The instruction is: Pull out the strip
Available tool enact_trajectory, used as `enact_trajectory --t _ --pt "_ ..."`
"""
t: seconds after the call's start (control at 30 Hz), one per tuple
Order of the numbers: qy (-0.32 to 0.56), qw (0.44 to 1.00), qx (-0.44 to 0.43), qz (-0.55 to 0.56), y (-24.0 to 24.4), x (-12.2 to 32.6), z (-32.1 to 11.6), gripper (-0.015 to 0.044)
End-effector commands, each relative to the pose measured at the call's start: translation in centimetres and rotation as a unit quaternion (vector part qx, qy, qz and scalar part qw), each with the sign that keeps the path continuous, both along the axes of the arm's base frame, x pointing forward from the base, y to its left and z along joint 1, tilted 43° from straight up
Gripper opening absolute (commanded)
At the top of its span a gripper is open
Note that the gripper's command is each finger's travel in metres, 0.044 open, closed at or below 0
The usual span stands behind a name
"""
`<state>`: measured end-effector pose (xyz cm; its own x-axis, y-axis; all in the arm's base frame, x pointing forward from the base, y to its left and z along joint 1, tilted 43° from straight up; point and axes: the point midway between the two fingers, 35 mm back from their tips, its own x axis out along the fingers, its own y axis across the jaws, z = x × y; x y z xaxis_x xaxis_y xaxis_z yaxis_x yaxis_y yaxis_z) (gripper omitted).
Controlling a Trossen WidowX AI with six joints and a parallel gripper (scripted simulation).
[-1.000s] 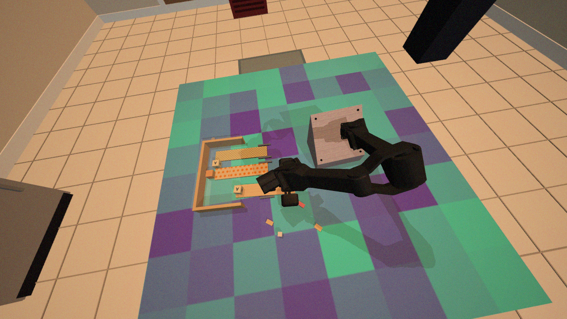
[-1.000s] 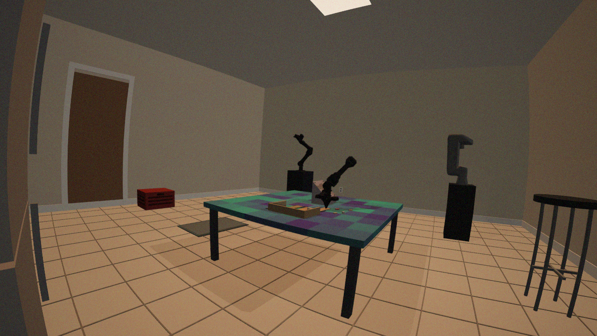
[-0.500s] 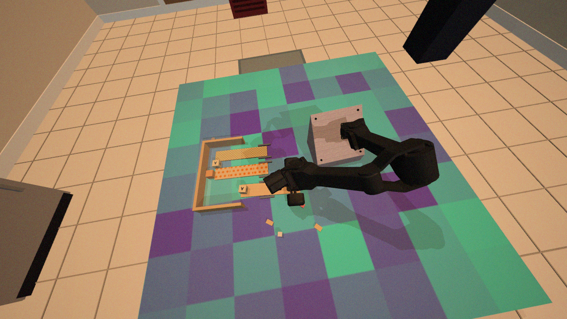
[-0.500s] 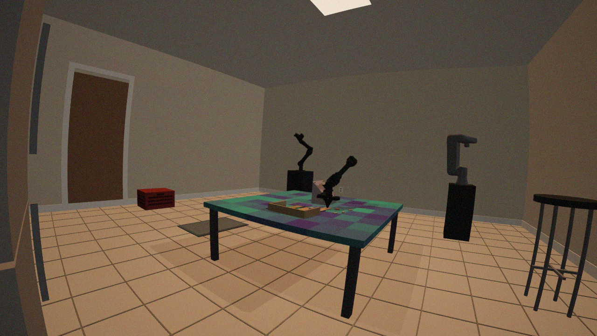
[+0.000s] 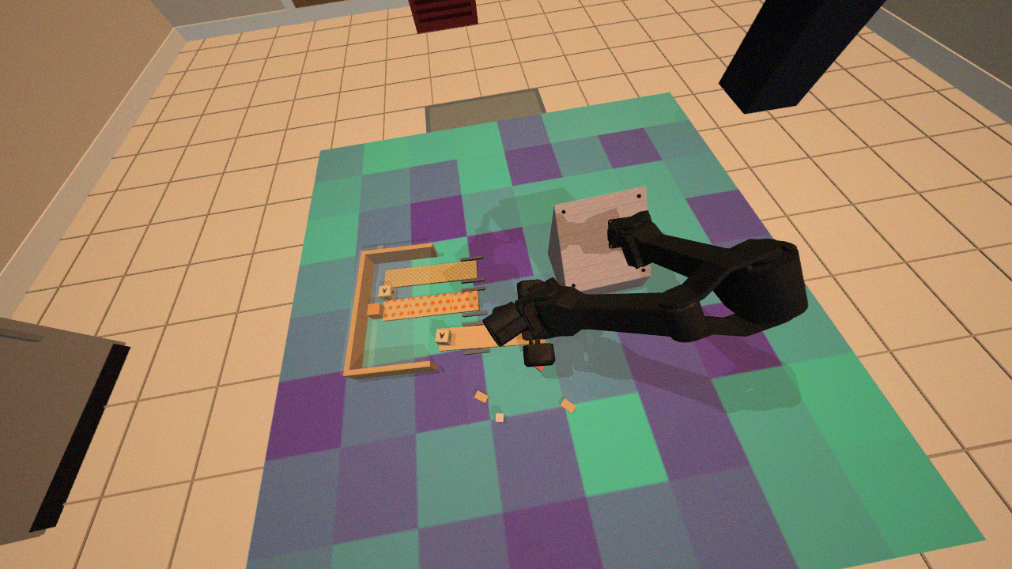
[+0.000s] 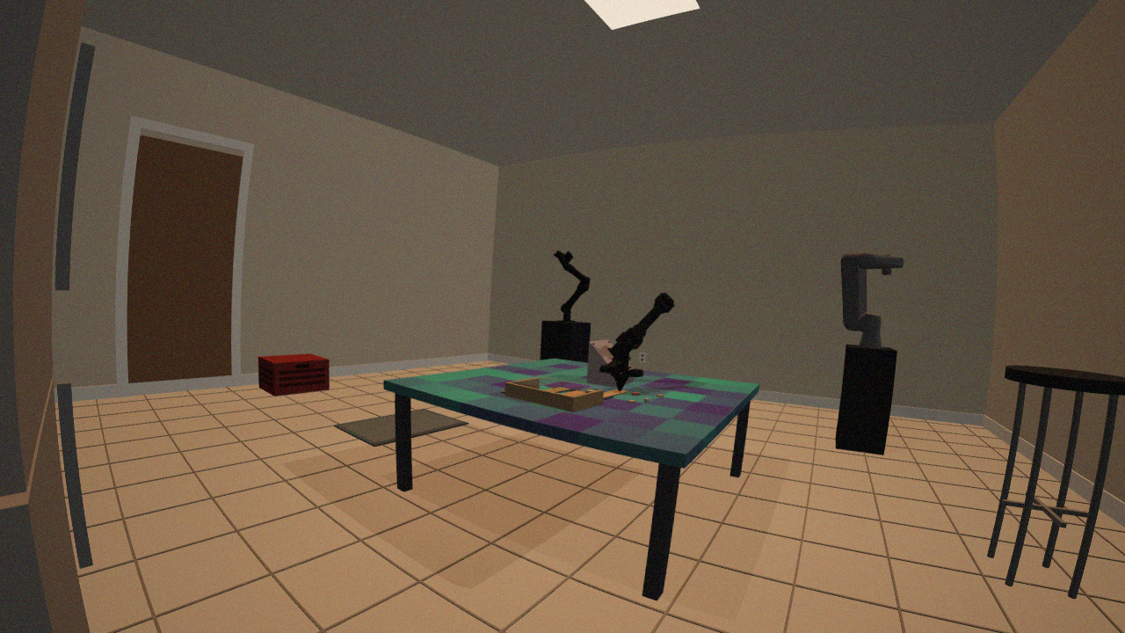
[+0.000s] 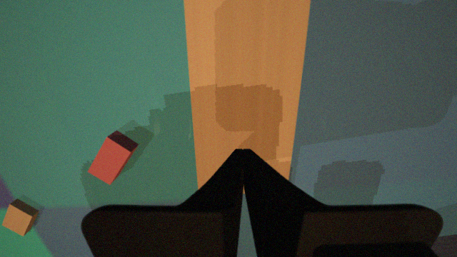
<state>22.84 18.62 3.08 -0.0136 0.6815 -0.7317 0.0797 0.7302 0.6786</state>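
Note:
The plain orange strip (image 5: pixel 463 337) (image 7: pixel 246 53) lies toward the right, past the open side of the wooden frame. A pale cube with a dark letter-like mark (image 5: pixel 443 336) rests on its left end. My gripper (image 5: pixel 524 341) (image 6: pixel 620 388) (image 7: pixel 242 155) is shut, with nothing seen between its fingers; its tips are at the strip's right end, over its top. A checked strip (image 5: pixel 432 273) and an orange-dotted strip (image 5: pixel 430 304) lie side by side. A second marked pale cube (image 5: pixel 385 290) is at the checked strip's left end, and an orange cube (image 5: pixel 374 309) at the dotted strip's.
The wooden frame (image 5: pixel 357 311) (image 6: pixel 550 397) encloses the strips' left ends on three sides. Thin grey rails (image 5: pixel 476 352) flank the strips. A red block (image 5: pixel 539 367) (image 7: pixel 111 160), orange blocks (image 5: pixel 481 396) (image 5: pixel 568 405) and a pale block (image 5: pixel 499 417) lie nearby. A pinkish box (image 5: pixel 601 261) stands beyond the arm.

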Motion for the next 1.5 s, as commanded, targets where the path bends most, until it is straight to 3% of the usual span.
enact_trajectory --t 0.0,1.47 --pt "0.012 1.000 -0.002 0.005 0.2 -1.5 -0.4 0.0000" --pt "0.012 1.000 -0.002 0.005 0.2 -3.5 -0.2 0.0000"
